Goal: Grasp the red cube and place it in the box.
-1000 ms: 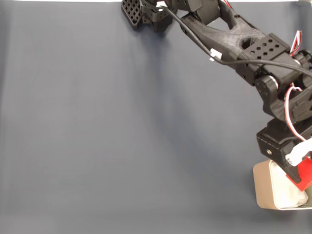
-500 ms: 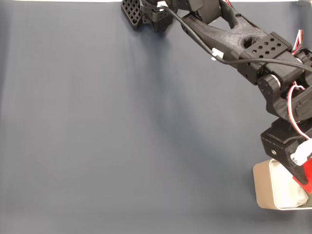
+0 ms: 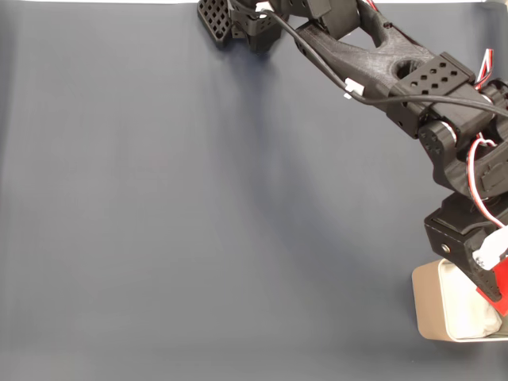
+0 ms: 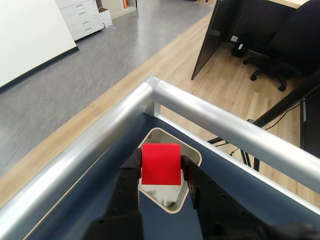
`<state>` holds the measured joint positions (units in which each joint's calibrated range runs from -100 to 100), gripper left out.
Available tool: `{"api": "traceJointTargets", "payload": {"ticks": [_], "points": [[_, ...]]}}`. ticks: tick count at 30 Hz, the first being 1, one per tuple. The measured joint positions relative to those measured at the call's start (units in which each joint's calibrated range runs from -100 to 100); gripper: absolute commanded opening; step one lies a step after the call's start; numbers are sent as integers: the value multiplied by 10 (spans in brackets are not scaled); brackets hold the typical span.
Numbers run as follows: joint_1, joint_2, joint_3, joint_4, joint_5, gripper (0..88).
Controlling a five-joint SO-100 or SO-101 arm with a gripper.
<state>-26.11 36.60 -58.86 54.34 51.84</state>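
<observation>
Red cube [image 4: 160,163] in the pincer [image 4: 161,172], above the paper-lined box [image 4: 192,153].

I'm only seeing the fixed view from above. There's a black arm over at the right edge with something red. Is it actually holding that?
Observer: Yes. In the wrist view the red cube sits clamped between the two black fingers of the gripper.
Operator: Is it over the box? My picture cuts the box off.
Observer: The wrist view shows the box directly beyond the cube, its rounded cream rim surrounding the cube's outline.
Operator: Anything in the box?
Observer: White wrinkly lining shows below the cube; I can't see anything else inside.
Operator: What's past the table?
Observer: A metal rail edges the table, with an office floor beyond.
</observation>
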Motion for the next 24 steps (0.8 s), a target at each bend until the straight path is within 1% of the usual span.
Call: {"api": "traceJointTargets", "payload": {"ticks": [1, 2, 4, 7, 13, 24], "points": [[0, 0, 0, 0, -1, 289], [0, 0, 0, 0, -3, 321], [1, 0, 0, -3, -7, 358], [1, 0, 0, -12, -10, 386], [4, 0, 0, -18, -10, 414], [4, 0, 0, -24, -10, 420]]}}
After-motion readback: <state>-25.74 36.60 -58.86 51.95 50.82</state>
